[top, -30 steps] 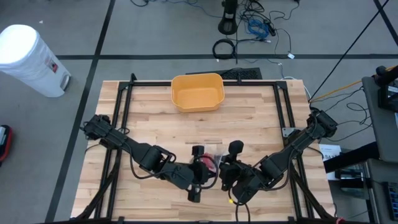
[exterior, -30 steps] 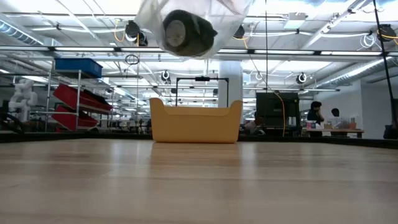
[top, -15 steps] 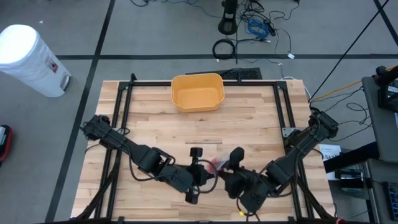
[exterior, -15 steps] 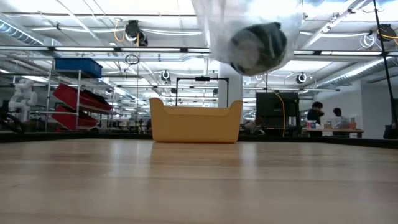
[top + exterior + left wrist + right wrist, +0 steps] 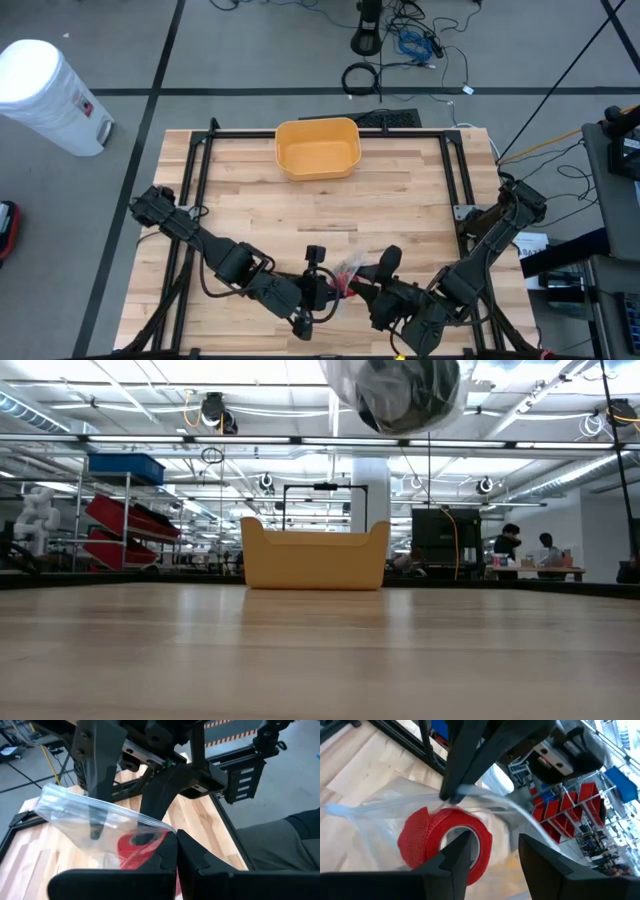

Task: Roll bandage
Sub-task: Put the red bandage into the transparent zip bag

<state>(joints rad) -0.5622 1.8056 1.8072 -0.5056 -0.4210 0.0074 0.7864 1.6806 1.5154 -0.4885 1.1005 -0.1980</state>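
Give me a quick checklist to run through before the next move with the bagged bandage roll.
1. Left gripper shut on the clear plastic bag: ok.
2. Red bandage roll inside the bag: ok.
3. Bag lifted off the wooden table: ok, it hangs above the surface in the low view.
4. Right gripper jaws open at the roll: ok.
5. Right gripper actually touching the roll: cannot tell.
6. Yellow bin apart from both arms, at the table's far edge: ok.
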